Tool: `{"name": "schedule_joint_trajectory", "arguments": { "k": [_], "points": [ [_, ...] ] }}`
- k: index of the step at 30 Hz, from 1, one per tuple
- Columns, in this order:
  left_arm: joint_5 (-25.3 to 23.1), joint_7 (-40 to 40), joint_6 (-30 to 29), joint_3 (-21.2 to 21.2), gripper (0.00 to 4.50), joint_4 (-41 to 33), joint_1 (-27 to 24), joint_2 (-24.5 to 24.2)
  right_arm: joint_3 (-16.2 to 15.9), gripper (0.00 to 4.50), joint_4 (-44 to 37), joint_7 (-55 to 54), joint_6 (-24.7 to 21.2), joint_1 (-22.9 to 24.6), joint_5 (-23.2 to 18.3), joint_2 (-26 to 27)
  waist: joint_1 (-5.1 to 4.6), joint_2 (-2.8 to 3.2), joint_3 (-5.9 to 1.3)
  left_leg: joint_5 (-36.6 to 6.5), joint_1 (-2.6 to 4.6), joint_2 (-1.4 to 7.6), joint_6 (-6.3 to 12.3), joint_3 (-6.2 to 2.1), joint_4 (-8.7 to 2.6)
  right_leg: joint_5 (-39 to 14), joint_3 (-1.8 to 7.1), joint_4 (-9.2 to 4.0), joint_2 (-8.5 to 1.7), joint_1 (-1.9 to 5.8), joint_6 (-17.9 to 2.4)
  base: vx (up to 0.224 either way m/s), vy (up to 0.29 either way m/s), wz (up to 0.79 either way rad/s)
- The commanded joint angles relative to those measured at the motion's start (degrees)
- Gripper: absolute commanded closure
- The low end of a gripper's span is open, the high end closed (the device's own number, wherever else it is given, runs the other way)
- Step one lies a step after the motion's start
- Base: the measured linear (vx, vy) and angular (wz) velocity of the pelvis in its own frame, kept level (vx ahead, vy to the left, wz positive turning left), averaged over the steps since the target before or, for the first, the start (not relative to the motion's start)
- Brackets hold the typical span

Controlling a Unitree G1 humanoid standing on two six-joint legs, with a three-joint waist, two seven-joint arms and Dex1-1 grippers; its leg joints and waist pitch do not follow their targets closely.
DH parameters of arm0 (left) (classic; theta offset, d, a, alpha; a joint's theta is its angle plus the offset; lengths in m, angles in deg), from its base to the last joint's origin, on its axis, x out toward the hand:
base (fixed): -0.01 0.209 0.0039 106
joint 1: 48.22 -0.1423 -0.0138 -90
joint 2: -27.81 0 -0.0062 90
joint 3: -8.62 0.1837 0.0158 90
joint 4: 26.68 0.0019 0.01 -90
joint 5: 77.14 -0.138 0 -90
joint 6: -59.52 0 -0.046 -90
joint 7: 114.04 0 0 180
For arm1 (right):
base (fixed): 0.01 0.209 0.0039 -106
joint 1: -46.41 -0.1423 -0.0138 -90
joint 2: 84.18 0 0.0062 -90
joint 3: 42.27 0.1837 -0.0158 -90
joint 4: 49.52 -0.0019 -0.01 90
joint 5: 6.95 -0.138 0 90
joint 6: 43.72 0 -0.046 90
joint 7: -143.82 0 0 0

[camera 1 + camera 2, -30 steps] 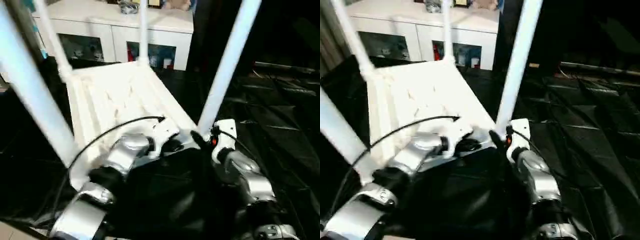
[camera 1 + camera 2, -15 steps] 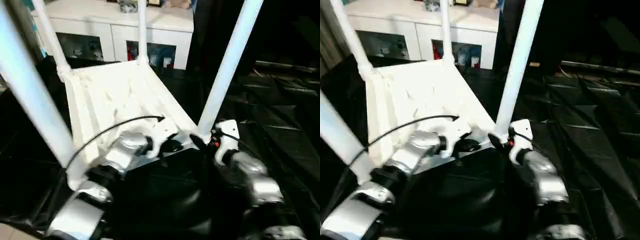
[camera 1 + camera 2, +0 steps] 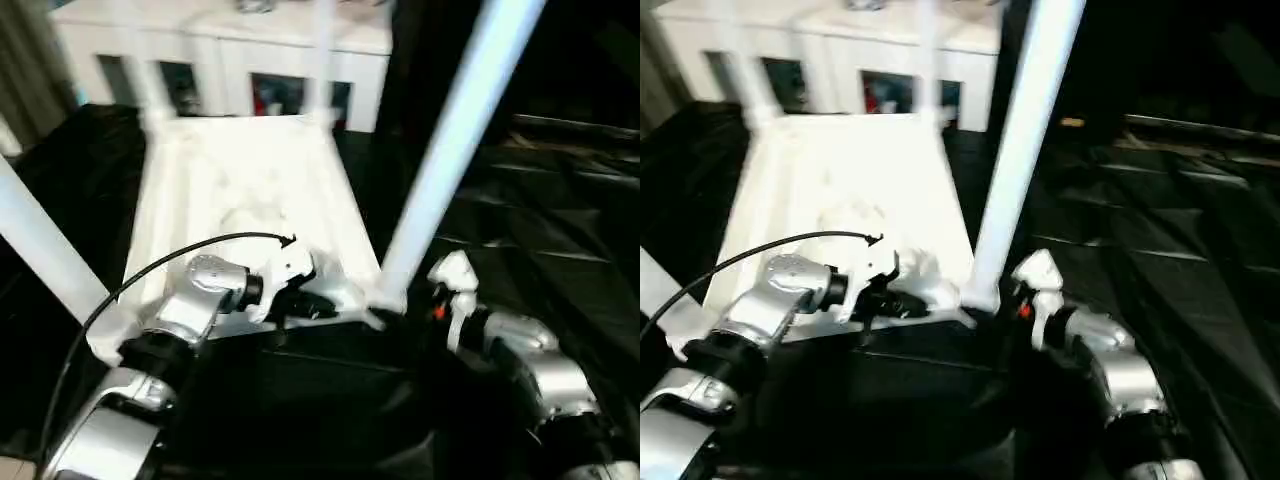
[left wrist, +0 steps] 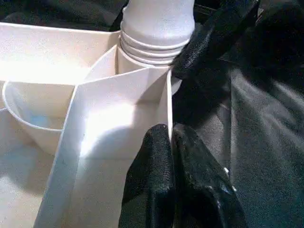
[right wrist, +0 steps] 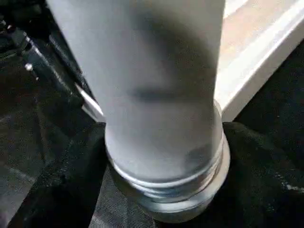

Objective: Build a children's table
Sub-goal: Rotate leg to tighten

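- The children's table (image 3: 240,190) lies inverted; its near rim is pinched by the clenched left claw (image 4: 171,142).
- The near-right leg (image 3: 450,150) should be gripped low and twisted home; the right claw (image 3: 420,295) is released beside its socket.

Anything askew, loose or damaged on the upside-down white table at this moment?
Nothing stands out. The children's table lies top-down on the black cloth with its legs pointing up. The near right leg sits in its corner socket, threads showing. The left end effector is shut on a thin rim wall.
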Motion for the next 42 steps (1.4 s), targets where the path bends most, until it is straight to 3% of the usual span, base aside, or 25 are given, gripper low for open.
{"name": "schedule_joint_trajectory", "arguments": {
  "k": [1, 2, 5, 12, 14, 19, 28, 36, 40, 42],
  "points": [
    [0.0, 1.2, -1.1, 1.6, 4.5, 0.4, -1.8, 0.0, -0.7, 0.73, -1.3, 1.6, 0.0, 0.4, -0.2, -0.5, 0.25, -0.05, -2.6, -10.4, 0.77, 2.41, 4.38, -0.58, -3.17, -3.4, 1.69, -2.51, -2.75, 2.72, -15.6, 0.0, 0.0, 0.0],
    [0.2, 1.4, -1.4, 1.7, 4.5, -0.1, -2.0, -0.2, -0.7, 0.73, -1.2, 1.8, 0.2, 0.4, -0.1, -0.4, 0.37, -0.3, -2.56, -11.0, 0.77, 2.46, 4.09, -0.57, -3.21, -4.8, 1.71, -2.6, -2.82, 2.73, -15.3, 0.0, 0.0, 0.0],
    [0.4, 1.5, -1.9, 1.8, 4.5, -0.9, -2.4, -0.3, -0.9, 0.73, -0.9, 2.1, 1.0, 0.3, -0.2, 0.1, 0.53, -0.31, -2.54, -11.7, 0.84, 2.46, 3.29, -0.62, -3.29, -7.1, 1.75, -2.74, -2.85, 2.62, -14.5, 0.0, 0.0, 0.0],
    [0.4, 1.7, -2.2, 1.8, 4.5, -1.6, -2.8, -0.4, -1.0, 0.73, -1.0, 3.0, 1.9, -0.1, -1.0, 0.5, 0.52, -0.44, -2.74, -9.1, 0.73, 2.27, 4.0, -0.63, -3.0, -3.8, 1.73, -2.27, -2.75, 2.82, -14.7, 0.0, 0.0, 0.0],
    [0.5, 1.7, -2.4, 1.9, 4.5, -2.0, -3.0, -0.5, -1.0, 0.98, -1.1, 3.4, 2.0, -0.1, -1.2, 0.6, 0.57, -0.42, -2.71, -8.7, 0.7, 2.26, 4.38, -0.6, -2.94, -3.3, 1.71, -2.24, -2.78, 2.85, -14.9, 0.0, 0.0, 0.0],
    [0.6, 1.5, -2.7, 2.0, 4.5, -2.3, -3.1, -0.5, -1.0, 1.25, -1.4, 4.1, 2.0, 0.1, -1.4, 0.7, 0.56, -0.4, -2.74, -8.9, 0.76, 2.3, 4.34, -0.59, -2.89, -3.8, 1.67, -2.2, -2.72, 2.83, -15.1, 0.0, 0.0, 0.0],
    [0.2, 0.8, -2.6, 2.1, 4.5, -2.3, -3.0, -0.1, -1.3, 1.33, -1.0, 4.1, 2.8, 0.1, -1.1, 0.9, 0.58, -0.46, -2.85, -8.2, 0.77, 2.22, 4.75, -0.56, -2.67, -2.8, 1.67, -1.99, -2.69, 2.9, -15.4, 0.0, 0.0, 0.0],
    [0.0, 0.0, -2.4, 2.3, 4.5, -2.4, -3.3, 0.3, -1.5, 1.33, -1.0, 3.6, 3.1, 0.2, -0.9, 1.6, 0.54, -0.6, -2.73, -9.5, 0.7, 2.23, 4.09, -0.64, -2.71, -5.3, 1.71, -2.17, -2.74, 2.82, -14.8, 0.0, 0.0, 0.0],
    [-1.5, -7.1, -2.1, 1.4, 4.5, -0.5, -2.4, 2.8, 0.1, 1.34, 1.4, -4.2, 4.4, -0.5, 1.0, 3.9, 0.49, -0.53, -2.61, -10.7, 0.83, 2.22, 3.5, -0.62, -2.77, -6.8, 1.79, -2.46, -2.79, 2.58, -14.5, 0.0, 0.0, 0.0],
    [-2.2, -11.0, -2.5, 1.0, 4.5, 0.6, -1.7, 4.7, 1.2, 1.35, 3.7, -10.1, 5.5, -1.1, 2.6, 5.8, 0.54, -0.53, -2.35, -13.0, 0.84, 2.22, 2.44, -0.72, -2.99, -11.1, 1.86, -2.89, -2.91, 2.42, -13.6, 0.0, 0.0, 0.0]
  ]
}}
